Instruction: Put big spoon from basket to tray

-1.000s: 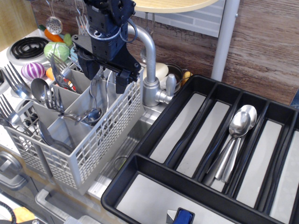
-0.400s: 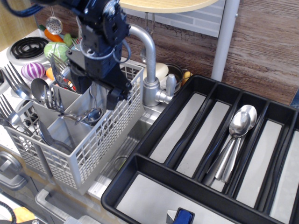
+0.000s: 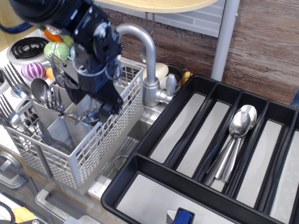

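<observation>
The light grey basket (image 3: 93, 149) stands at the left, full of upright steel cutlery. My black gripper (image 3: 88, 100) is just above its right side. Its jaws stand apart, and the right fingertip (image 3: 106, 111) is over the grid wall's rim. A shiny spoon (image 3: 84, 115) shows just below the gripper, between the jaws, and is mostly hidden by it. Another spoon bowl (image 3: 39, 87) stands in the left compartment. The black tray (image 3: 140, 161) lies at the right and holds several big spoons (image 3: 236, 135) in one long compartment.
Forks (image 3: 14, 81) stick up from the basket's left side. A steel faucet (image 3: 149, 56) arches between basket and tray, over a sink. Toy vegetables (image 3: 32, 71) and a stove burner (image 3: 28, 46) lie behind the basket. A blue object (image 3: 183, 217) sits at the tray's front.
My gripper has moved down and a little left, staying above the basket's rim. The jaws have stayed apart. The cutlery and tray have not moved.
</observation>
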Tool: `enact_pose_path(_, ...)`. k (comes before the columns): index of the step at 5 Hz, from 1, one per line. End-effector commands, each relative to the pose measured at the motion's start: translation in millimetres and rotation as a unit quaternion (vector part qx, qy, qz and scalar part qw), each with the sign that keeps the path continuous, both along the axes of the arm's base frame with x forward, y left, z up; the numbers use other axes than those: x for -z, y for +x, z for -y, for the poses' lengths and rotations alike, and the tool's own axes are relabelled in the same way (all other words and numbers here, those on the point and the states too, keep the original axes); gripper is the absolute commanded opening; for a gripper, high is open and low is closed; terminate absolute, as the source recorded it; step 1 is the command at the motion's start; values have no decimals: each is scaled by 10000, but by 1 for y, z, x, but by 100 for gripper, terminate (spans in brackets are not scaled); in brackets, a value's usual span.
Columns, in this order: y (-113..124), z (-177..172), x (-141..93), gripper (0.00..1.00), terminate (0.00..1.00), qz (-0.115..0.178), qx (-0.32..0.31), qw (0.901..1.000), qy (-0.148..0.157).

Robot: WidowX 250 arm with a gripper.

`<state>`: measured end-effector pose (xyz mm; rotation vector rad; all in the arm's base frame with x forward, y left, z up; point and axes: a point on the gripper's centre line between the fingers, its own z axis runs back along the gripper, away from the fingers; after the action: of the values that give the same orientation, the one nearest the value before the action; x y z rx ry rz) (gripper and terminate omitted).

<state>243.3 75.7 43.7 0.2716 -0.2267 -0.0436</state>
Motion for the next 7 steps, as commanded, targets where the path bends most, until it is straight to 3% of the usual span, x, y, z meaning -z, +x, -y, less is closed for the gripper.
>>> enact_pose_path(1,-2,-12,9,100,0,-13,106,9998,-169)
enact_pose_path(2,-2,-16,15,0,0,-18,194,9997,-161)
enact_pose_path(3,-2,-15,15,0,0,-56,205,9997,-88)
enact_pose_path(4,-1,-6,1,0,0,-314,139,9993,179)
enact_pose_path(5,8,1,-20,0,0,-1155,358,9891,838)
enact_pose_path(6,19,8,-65,0,0,-1533,169,9792,1321)
enact_pose_path(7,30,18,-110,0,0,-1725,44,9671,1870)
